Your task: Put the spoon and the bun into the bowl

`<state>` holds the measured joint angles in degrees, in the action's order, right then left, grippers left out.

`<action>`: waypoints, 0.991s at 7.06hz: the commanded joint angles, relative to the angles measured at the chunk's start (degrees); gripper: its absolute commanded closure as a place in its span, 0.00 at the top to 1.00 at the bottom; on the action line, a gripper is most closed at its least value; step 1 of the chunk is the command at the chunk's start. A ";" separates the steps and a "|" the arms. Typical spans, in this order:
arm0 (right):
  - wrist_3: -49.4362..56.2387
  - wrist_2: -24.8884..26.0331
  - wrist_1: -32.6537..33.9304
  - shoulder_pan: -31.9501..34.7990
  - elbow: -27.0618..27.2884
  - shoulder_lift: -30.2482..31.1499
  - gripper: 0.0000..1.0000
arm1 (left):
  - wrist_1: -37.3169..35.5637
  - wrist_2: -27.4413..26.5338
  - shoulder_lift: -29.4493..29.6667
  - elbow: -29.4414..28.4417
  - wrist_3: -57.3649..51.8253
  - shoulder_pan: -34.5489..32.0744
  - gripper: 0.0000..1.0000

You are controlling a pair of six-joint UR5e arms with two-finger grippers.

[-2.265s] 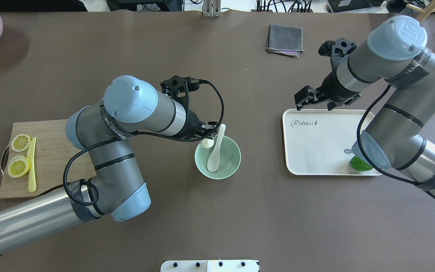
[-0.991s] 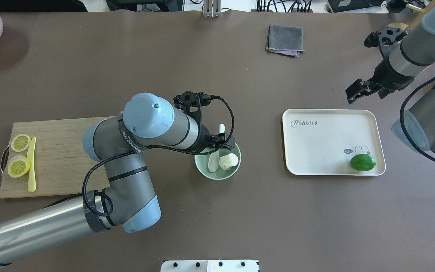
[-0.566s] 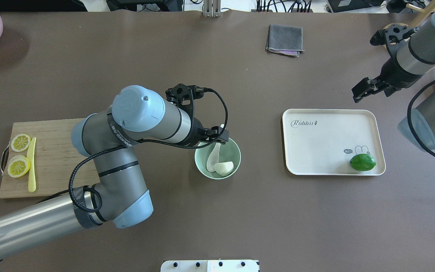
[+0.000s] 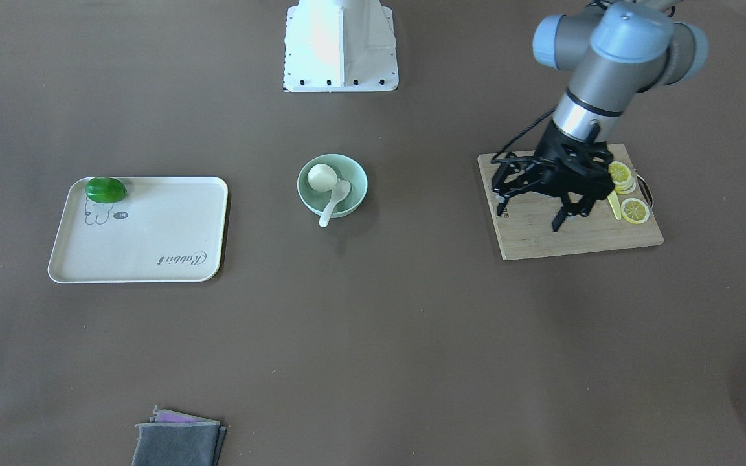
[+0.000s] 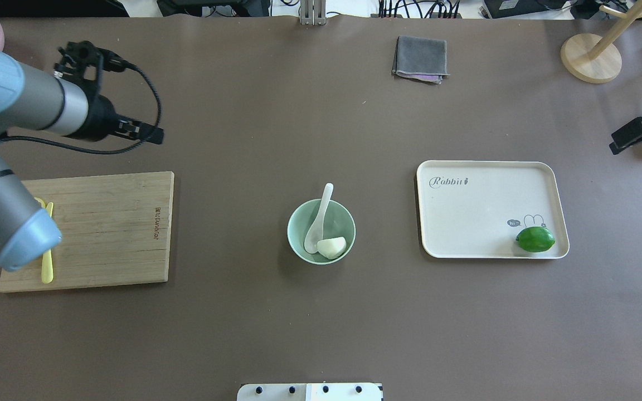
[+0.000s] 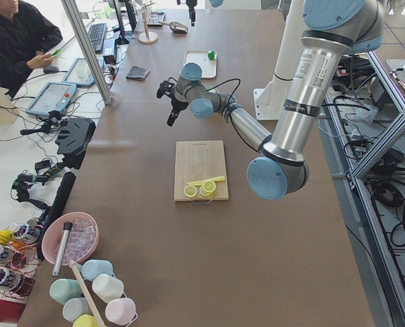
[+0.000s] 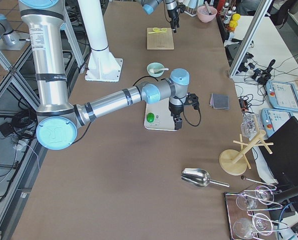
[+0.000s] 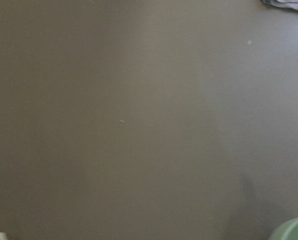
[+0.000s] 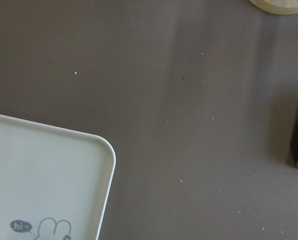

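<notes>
The pale mint-green bowl [image 5: 296, 243] [image 4: 355, 180] stands at the table's middle. The cream-white spoon [image 5: 321, 214] [image 4: 332, 204] lies in it, scoop down, with its handle over the far rim. The white bun [image 5: 332, 247] [image 4: 320, 176] lies in the bowl beside the scoop. My left gripper [image 4: 528, 217] [image 5: 145, 133] is open and empty. It hangs near the far edge of the cutting board, well left of the bowl. My right gripper [image 5: 630, 136] is empty at the table's right edge, past the tray, and its jaws look apart.
A wooden cutting board [image 5: 109, 231] at the left holds lemon slices [image 4: 632, 210] and a yellow knife [image 5: 47, 267]. A cream tray [image 5: 466, 211] with a green lime [image 5: 535, 239] lies at the right. A grey cloth [image 5: 420, 58] and a wooden stand [image 5: 591, 55] are at the back.
My left gripper let the bun go into the bowl, then drew back up and far to the left. My right arm has pulled away to the right edge.
</notes>
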<state>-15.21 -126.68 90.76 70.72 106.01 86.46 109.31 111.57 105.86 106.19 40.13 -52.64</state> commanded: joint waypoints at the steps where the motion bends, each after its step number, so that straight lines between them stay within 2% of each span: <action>1: 7.38 -2.34 0.20 5.91 -2.99 2.57 1.00 | -6.19 10.30 -3.90 -4.03 -25.13 -19.35 0.98; 2: 7.48 -2.69 -0.06 8.80 -5.53 3.09 1.00 | -5.86 11.47 -5.74 -7.89 -30.32 -26.48 0.98; 4: 7.57 -3.57 -0.41 13.46 -8.27 4.41 1.00 | -5.16 10.95 -9.95 -10.47 -30.55 -31.01 0.98; 5: 7.91 -2.36 -0.50 14.09 -8.45 6.33 1.00 | -5.24 10.78 -13.63 -10.47 -30.63 -33.65 0.98; 7: 9.68 -2.16 0.02 14.80 -8.72 6.70 1.00 | -5.86 11.65 -15.94 -11.26 -30.81 -34.55 0.98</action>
<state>-6.14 -128.74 90.43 84.84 97.46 92.73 103.72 122.76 91.71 95.56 9.38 -86.49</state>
